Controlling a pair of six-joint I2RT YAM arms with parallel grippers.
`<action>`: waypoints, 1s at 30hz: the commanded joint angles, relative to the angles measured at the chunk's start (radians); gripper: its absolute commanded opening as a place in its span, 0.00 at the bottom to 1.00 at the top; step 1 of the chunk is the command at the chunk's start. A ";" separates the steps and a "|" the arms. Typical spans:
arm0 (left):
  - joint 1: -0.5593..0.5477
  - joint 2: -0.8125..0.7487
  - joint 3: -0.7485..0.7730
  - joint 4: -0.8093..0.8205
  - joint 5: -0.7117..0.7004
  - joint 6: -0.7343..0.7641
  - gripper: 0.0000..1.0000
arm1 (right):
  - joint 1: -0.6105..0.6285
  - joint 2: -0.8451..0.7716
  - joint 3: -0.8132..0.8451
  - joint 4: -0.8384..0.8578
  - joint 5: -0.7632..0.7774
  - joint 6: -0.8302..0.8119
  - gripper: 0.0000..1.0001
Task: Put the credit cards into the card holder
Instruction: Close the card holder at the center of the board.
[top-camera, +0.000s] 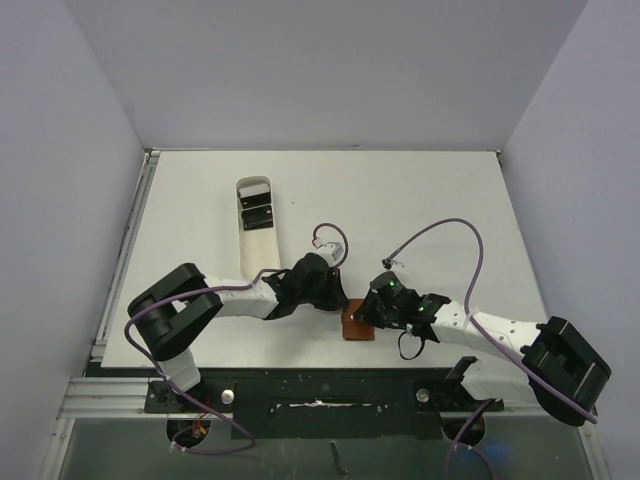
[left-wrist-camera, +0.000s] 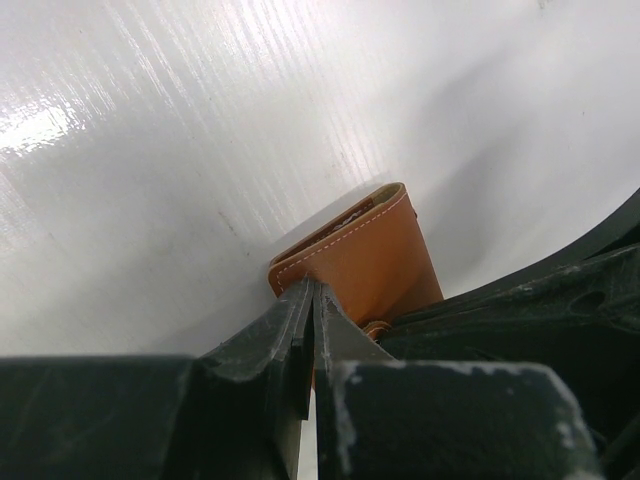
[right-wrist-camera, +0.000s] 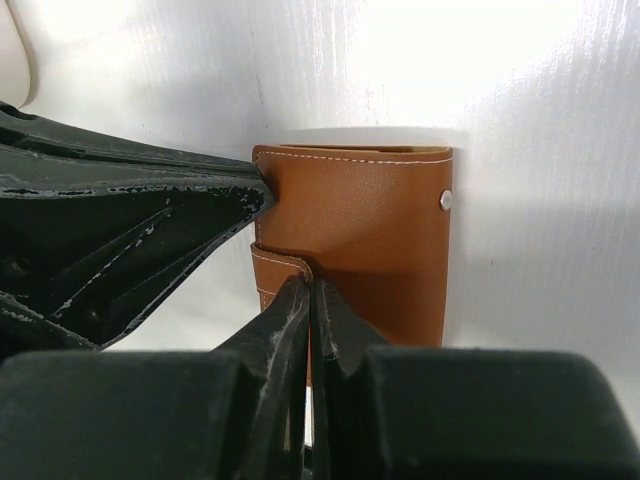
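Note:
The card holder (top-camera: 356, 326) is a small brown leather wallet lying closed near the table's front edge, between both arms. My left gripper (left-wrist-camera: 313, 288) is shut, and its tips rest on the card holder's (left-wrist-camera: 365, 255) back left corner. My right gripper (right-wrist-camera: 310, 285) is shut on the end of the closure tab (right-wrist-camera: 278, 262), which wraps round the card holder's (right-wrist-camera: 370, 230) left edge. In the top view the left gripper (top-camera: 338, 300) and right gripper (top-camera: 368, 312) meet over the wallet. Dark credit cards (top-camera: 257, 211) lie in the white tray.
A long white oval tray (top-camera: 258, 250) stands behind the left arm, reaching toward the middle of the table. Purple cables loop above both wrists. White walls close in the table at the back and sides.

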 joint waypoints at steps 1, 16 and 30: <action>0.002 0.014 0.017 -0.005 -0.026 0.021 0.03 | -0.024 -0.004 -0.043 -0.008 0.041 -0.015 0.00; -0.021 -0.102 0.007 -0.015 0.055 -0.043 0.00 | -0.031 0.013 -0.070 -0.011 0.025 0.007 0.00; -0.040 -0.079 -0.050 0.021 0.101 -0.096 0.00 | -0.037 0.039 -0.088 0.013 0.009 0.016 0.00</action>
